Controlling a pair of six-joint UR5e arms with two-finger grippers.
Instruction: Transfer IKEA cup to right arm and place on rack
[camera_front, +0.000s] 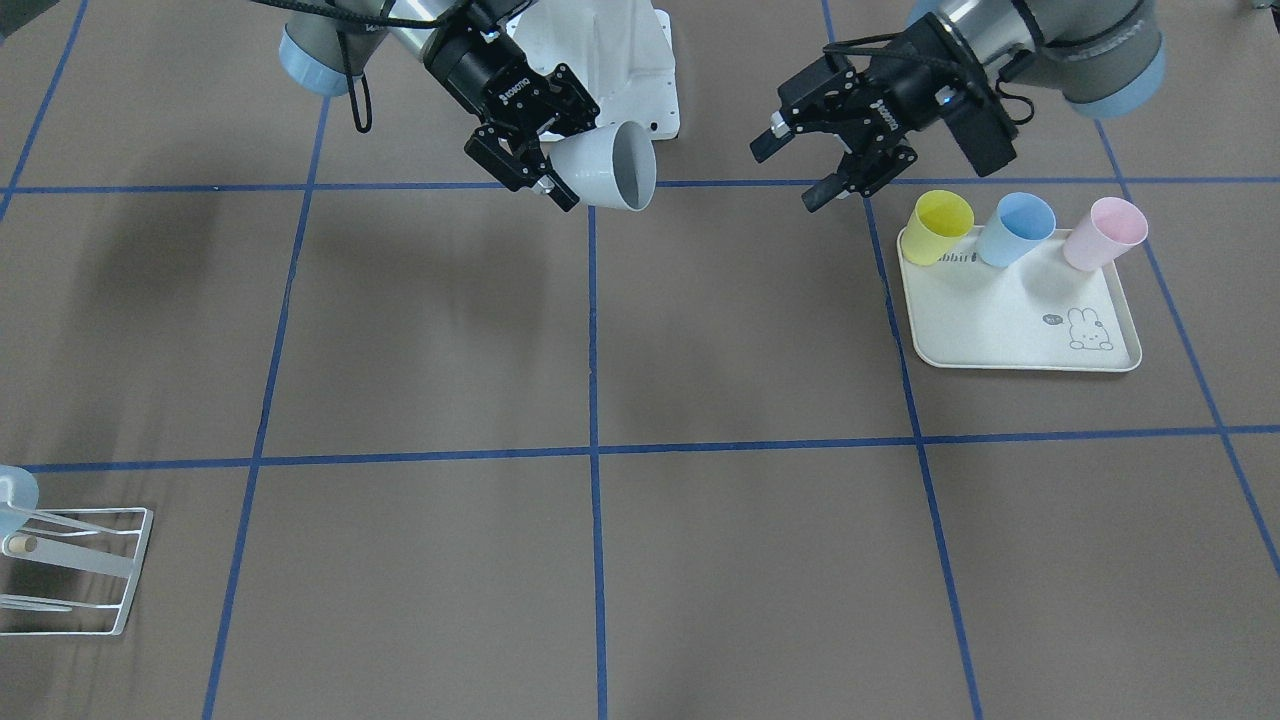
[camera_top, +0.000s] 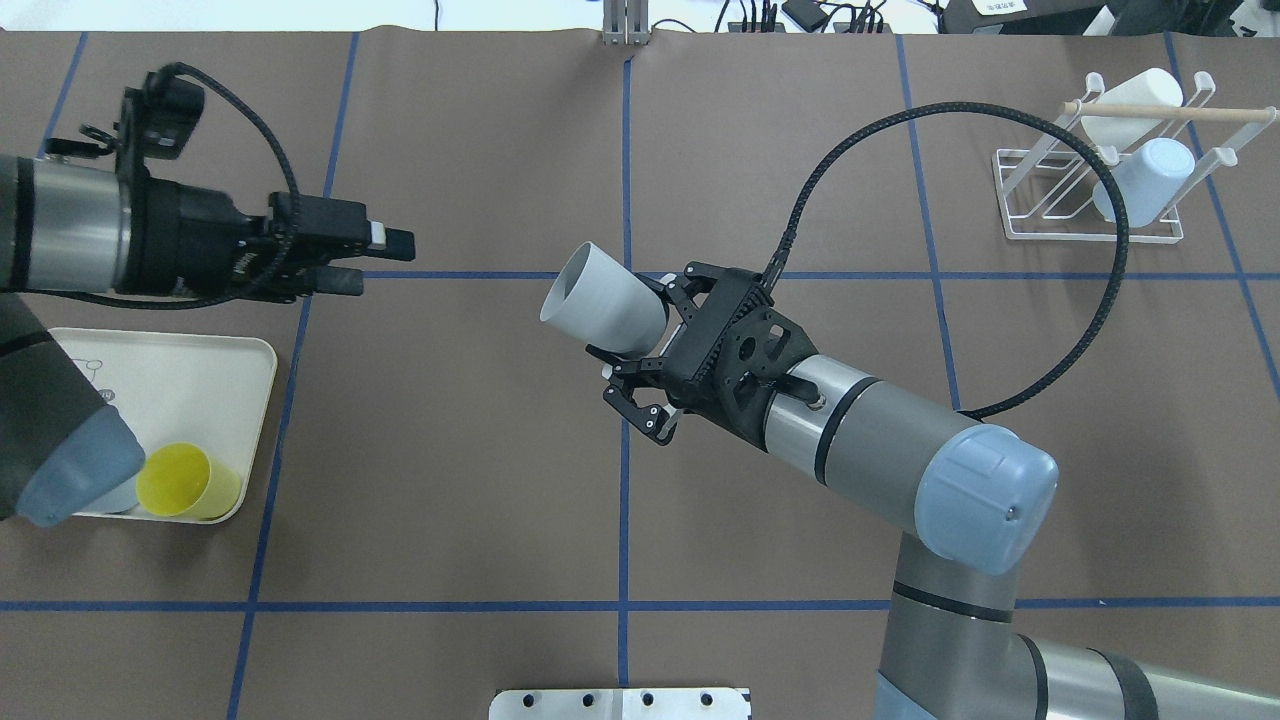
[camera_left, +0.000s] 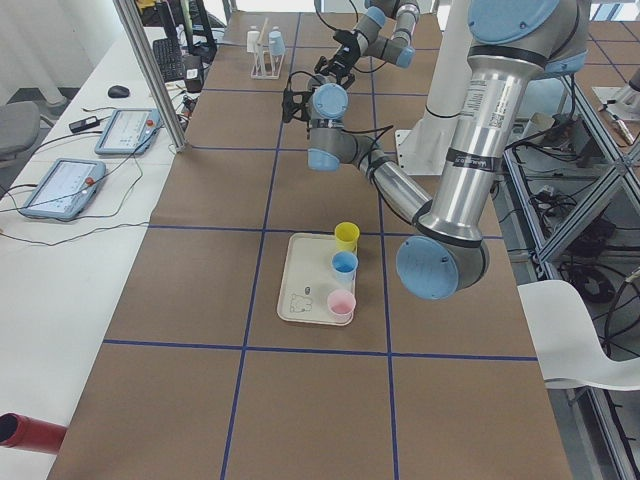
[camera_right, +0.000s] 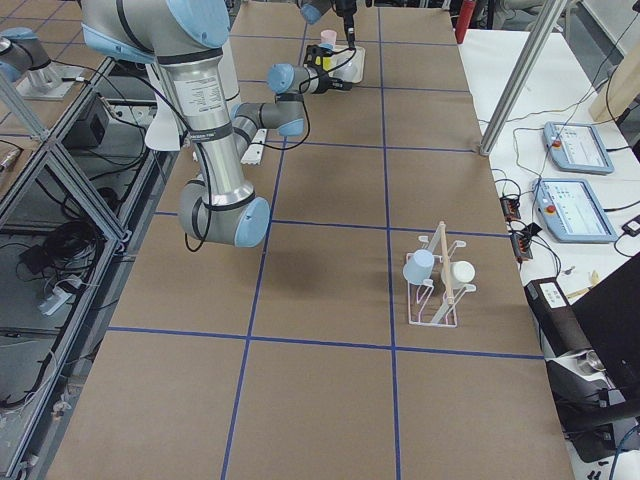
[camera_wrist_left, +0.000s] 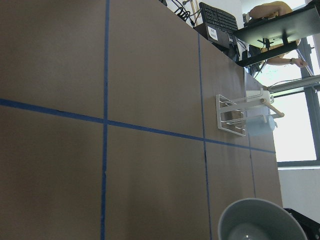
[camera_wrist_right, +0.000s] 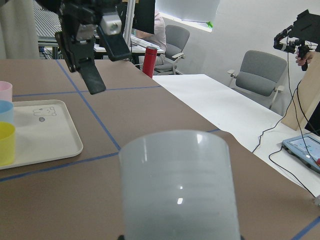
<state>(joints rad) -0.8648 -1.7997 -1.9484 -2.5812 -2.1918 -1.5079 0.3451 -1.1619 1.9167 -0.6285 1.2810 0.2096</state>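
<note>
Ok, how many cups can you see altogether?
6. A grey cup is in the right claw; a yellow cup, a blue cup and a pink cup stand on the tray; a white cup and a pale blue cup sit on the rack. None seems hidden.

Even indoor light, soft shadows on the table (camera_front: 700, 560), window (camera_wrist_left: 295, 130) blown out.
</note>
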